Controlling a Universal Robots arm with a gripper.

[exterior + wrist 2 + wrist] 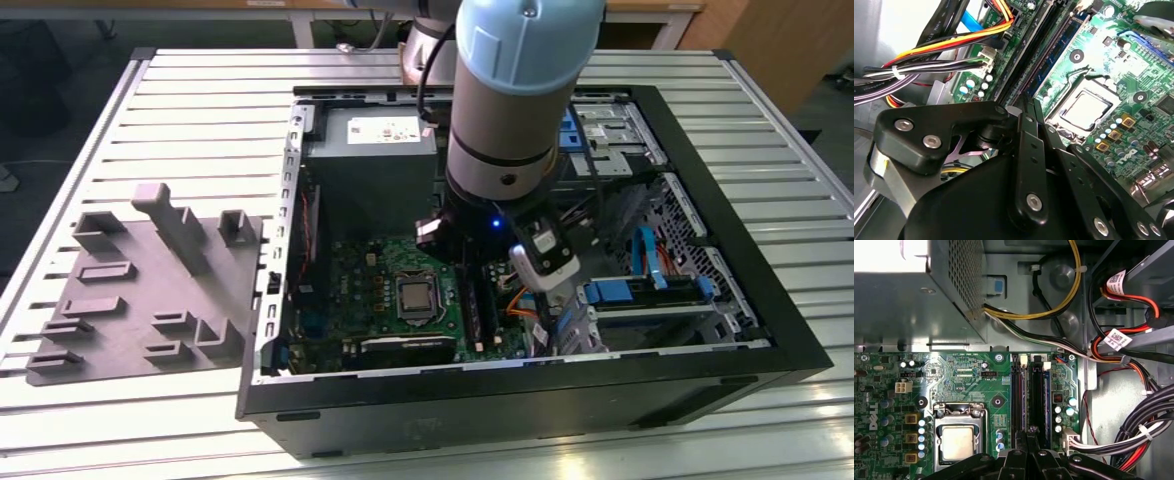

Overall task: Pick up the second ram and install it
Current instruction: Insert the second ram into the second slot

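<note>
My gripper is down inside the open computer case, with its black fingers closed together. The tips sit right at the memory slots beside the processor socket. A long thin dark stick, the second ram, stands edge-on in the slot line just ahead of the tips, also seen as a dark strip in the second wrist view. I cannot tell whether the tips touch it. In the exterior view the arm hides the fingers.
A grey fixture plate with upright blocks lies on the table at the exterior view's left. Bundled cables crowd one side of the slots. The power supply box and a drive cage stand close by.
</note>
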